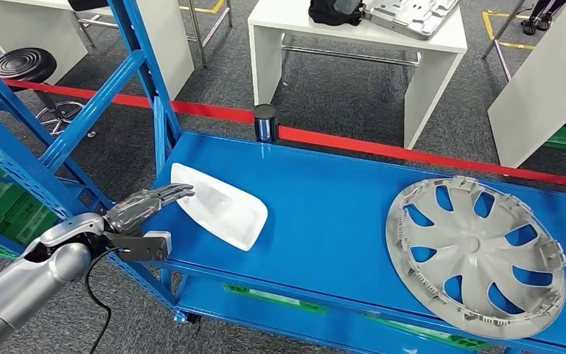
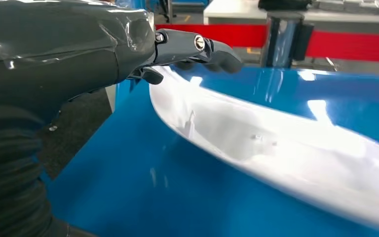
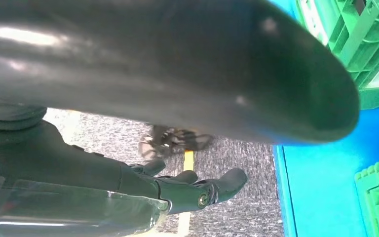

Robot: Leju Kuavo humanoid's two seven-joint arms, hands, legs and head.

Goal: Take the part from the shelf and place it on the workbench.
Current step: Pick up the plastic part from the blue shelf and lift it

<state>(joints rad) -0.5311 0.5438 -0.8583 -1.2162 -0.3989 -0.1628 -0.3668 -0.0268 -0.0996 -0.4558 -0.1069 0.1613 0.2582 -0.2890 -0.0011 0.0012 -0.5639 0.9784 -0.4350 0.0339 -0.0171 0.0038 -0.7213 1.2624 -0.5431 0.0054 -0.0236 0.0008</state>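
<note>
Shelving (image 1: 324,214) in blue steel carries both items on its upper deck, and the robot faces its long side. Largest on the deck is a grey wheel cover (image 1: 475,254), lying flat toward the right end, well apart from the work in hand and not involved in the reach. Next in size is the white part (image 1: 221,205), a shallow glossy shell lying hollow side up near the deck's left end, one narrow end pointing toward the blue upright; this is the task's thing, and it rests on the shelf, not lifted. The left hand (image 1: 144,205) is stretched out at that narrow end, fingers (image 2: 212,49) extended and loosely apart, lying over the rim of the part. The left wrist view shows the fingertips above the white edge, with nothing clamped; whether they touch the rim cannot be told. Judgement: the hand is lined up with the near end because that offers a graspable lip. The right hand (image 3: 187,190) hangs beside the robot over the carpet, fingers gently curled and apart, holding nothing. White workbenches (image 1: 357,44) stand beyond a red barrier belt.
</note>
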